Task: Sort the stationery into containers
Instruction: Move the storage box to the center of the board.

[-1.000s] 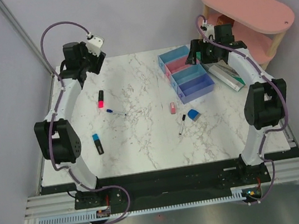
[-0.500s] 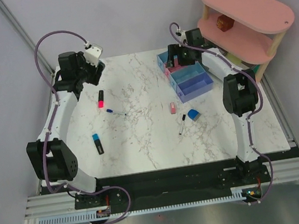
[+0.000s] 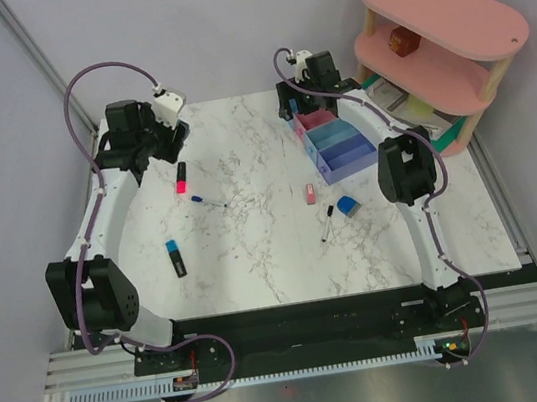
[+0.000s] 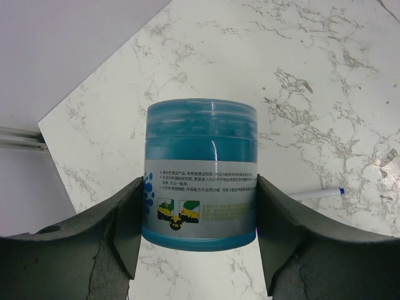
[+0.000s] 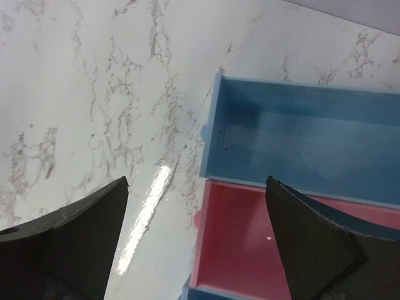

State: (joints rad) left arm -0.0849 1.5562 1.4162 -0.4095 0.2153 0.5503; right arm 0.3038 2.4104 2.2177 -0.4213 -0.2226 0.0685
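Starting with the left gripper (image 4: 199, 240): clamped tight on a round blue tub (image 4: 201, 156) with a white label, one dark finger (image 4: 119, 244) pressed against each side, tub upright over the marble table (image 4: 312, 75) near its far left corner. Can spot a thin pen (image 4: 315, 194) with a blue tip lying on the marble just past the tub in the wrist view. Over to the right gripper (image 5: 197, 240): spread wide apart, hanging over the far end of the row of joined bins (image 3: 345, 144), right above the seam between the light blue bin (image 5: 300, 144) and the pink bin (image 5: 250, 256). Going by the overhead shot, blue bin (image 3: 335, 132) and violet-blue bin (image 3: 352, 153) next in line, nearer the arms. Lying loose on the table: pink highlighter (image 3: 180, 178) and blue highlighter (image 3: 175, 257) over on the left, then pink eraser (image 3: 310, 193), blue cube (image 3: 347, 205) and a second pen (image 3: 326, 223) bunched just in front of the bins. Off to the right, a pink shelf (image 3: 442, 8) with a small brown block (image 3: 400, 40) tucked under its top board.
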